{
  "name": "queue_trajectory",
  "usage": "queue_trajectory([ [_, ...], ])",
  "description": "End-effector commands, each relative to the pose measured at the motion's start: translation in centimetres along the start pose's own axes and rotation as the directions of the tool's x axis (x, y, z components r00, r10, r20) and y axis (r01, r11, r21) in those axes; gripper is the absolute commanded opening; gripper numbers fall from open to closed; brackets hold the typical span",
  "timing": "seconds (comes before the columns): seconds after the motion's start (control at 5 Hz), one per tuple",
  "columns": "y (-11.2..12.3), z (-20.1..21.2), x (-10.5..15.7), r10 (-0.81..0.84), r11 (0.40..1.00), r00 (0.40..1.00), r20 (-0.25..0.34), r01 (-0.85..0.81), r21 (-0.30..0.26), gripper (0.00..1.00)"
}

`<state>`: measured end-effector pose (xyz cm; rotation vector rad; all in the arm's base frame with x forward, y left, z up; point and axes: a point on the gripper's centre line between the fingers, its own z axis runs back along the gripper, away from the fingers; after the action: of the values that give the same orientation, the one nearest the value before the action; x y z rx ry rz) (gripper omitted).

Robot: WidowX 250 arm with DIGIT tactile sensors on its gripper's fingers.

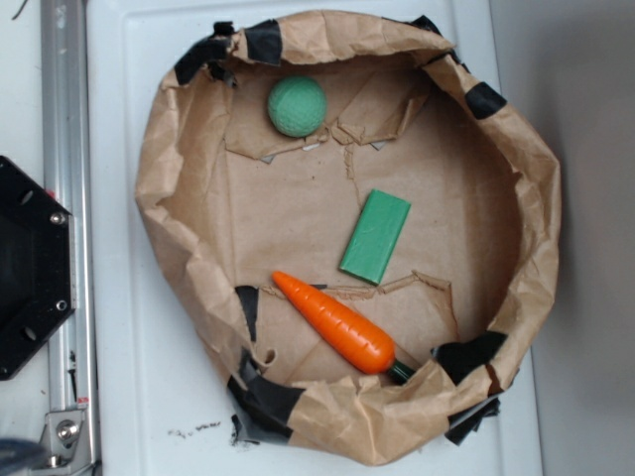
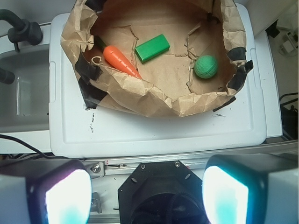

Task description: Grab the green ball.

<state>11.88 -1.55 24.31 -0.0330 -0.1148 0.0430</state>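
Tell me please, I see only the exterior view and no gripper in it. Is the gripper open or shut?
Observer: Open. The wrist view shows the gripper with its jaws wide apart and nothing between them.
Operator: Is it already above the green ball?
Observer: No. It hangs over the black robot base, outside the paper bag rim. The green ball lies far ahead inside the bag, on the right of the wrist picture.
Operator: Is anything between the gripper and the ball?
Observer: Only the crumpled near wall of the bag rises between them in the wrist view.
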Motion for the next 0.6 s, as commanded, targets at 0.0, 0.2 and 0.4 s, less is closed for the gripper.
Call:
queue_trajectory([
  [0.0, 0.0, 0.0, 0.0, 0.0, 1.0, 1.0, 0.0, 0.0, 0.0, 1.0],
  [0.2, 2.1, -2.5, 3.1, -0.061, 0.976, 0.995, -0.075, 0.075, 0.206, 1.0],
  [0.4, 2.8, -5.3, 6.8, -0.238, 0.94, 0.97, 0.049, 0.217, 0.262, 1.0],
])
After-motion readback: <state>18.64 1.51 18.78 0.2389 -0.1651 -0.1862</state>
